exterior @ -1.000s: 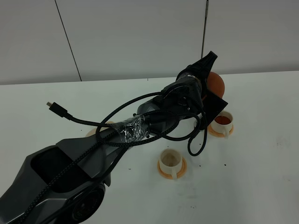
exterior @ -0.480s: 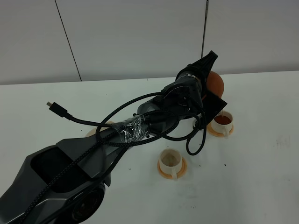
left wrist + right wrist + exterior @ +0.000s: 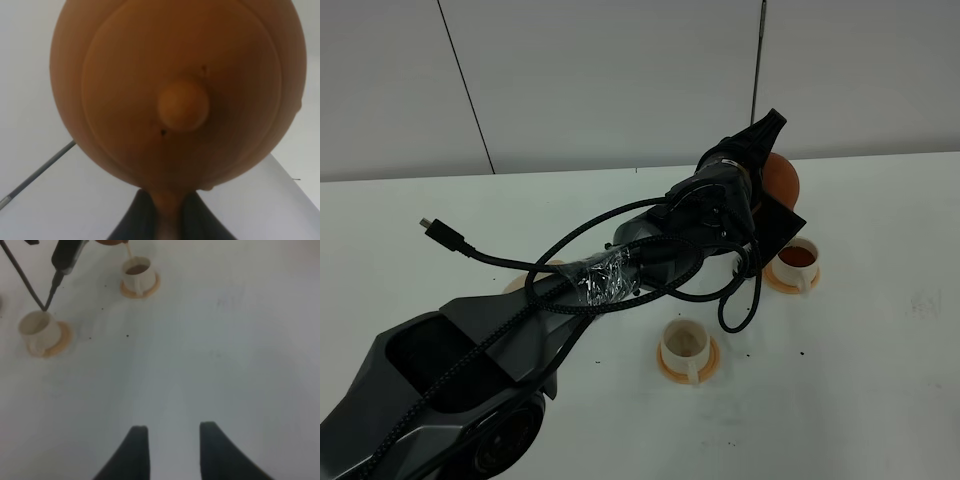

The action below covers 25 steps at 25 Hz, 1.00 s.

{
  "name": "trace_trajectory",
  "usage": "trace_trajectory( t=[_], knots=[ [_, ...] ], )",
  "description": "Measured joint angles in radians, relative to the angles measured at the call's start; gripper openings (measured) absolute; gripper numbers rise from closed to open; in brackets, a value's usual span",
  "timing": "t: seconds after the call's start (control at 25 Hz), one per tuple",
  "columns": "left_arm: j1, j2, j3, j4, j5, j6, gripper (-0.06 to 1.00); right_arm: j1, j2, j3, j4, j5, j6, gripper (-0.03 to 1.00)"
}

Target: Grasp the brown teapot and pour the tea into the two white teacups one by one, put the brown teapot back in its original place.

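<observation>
The brown teapot (image 3: 782, 178) is held tilted over the far teacup (image 3: 796, 258), its handle pinched by the left hand (image 3: 167, 222): cup 1 is being filled. Next, it must be levelled and carried to the near teacup (image 3: 686, 342). The right hand (image 3: 170, 450) is spread.

Bright, even light; soft shadows (close teapot (image 3: 175, 100) blurred).

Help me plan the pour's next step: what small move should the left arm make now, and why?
Probably tip the brown teapot back level: the far teacup already holds dark tea, while the nearer teacup looks empty, and the left gripper is shut on the teapot.
</observation>
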Motion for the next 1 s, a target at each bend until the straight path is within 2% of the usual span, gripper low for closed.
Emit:
trace_trajectory(
  t=[0.4,0.76,1.0],
  knots=[
    [0.000,0.000,0.000,-0.027,0.016,0.000,0.17,0.000,0.000,0.000,0.000,0.000,0.000,0.24],
    [0.000,0.000,0.000,-0.113,0.058,-0.005,0.17,0.000,0.000,0.000,0.000,0.000,0.000,0.24],
    [0.000,0.000,0.000,-0.154,0.091,-0.059,0.17,0.000,0.000,0.000,0.000,0.000,0.000,0.24]
  ],
)
